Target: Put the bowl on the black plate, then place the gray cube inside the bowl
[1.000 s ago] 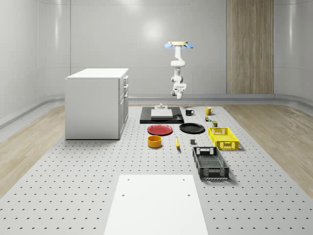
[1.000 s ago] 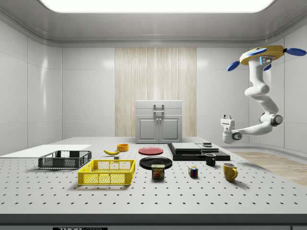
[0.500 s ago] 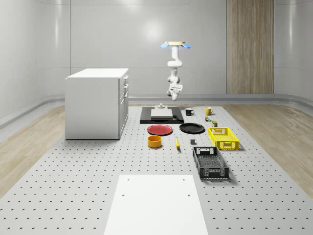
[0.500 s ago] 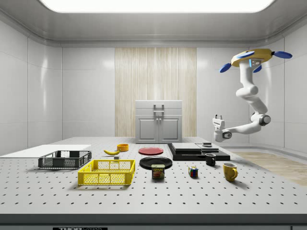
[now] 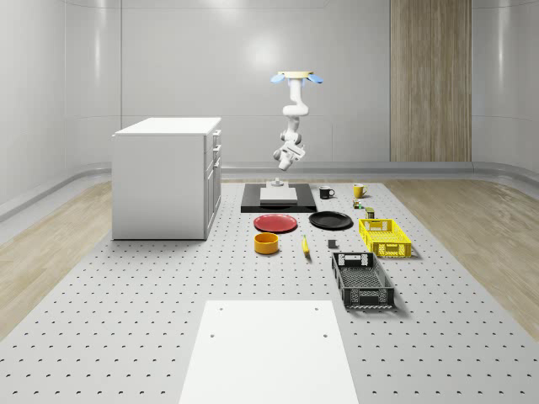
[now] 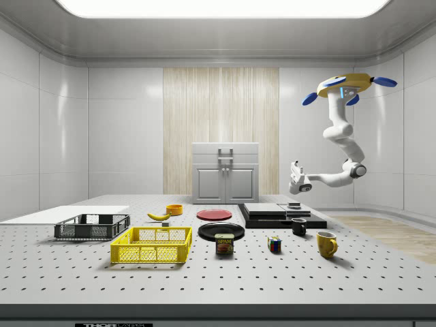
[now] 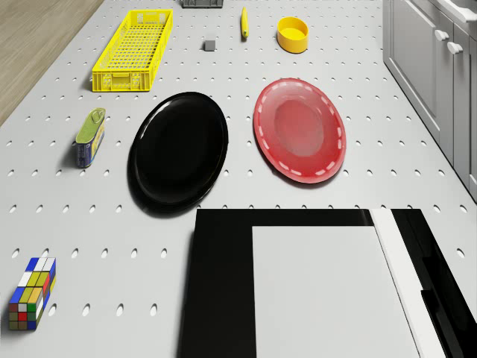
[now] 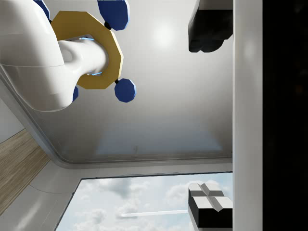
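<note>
1. Drone [image 6: 344, 85] hovers high over the far end of the table [image 5: 126, 295], above the black slab [image 5: 253, 204].
2. Gripper [image 6: 295, 170] hangs in the air over that slab, pointing upward. Its fingers [image 8: 209, 204] stand wide apart and hold nothing.
3. Yellow bowl [image 5: 266, 243] sits mid-table, apart from the black plate [image 5: 330, 220].
4. Gray cube [image 5: 332, 245] lies on the table between that plate and the black crate [image 5: 362, 282].

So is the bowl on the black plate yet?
No. The yellow bowl stands on the table beyond the red plate, apart from the black plate, which is bare.
</note>
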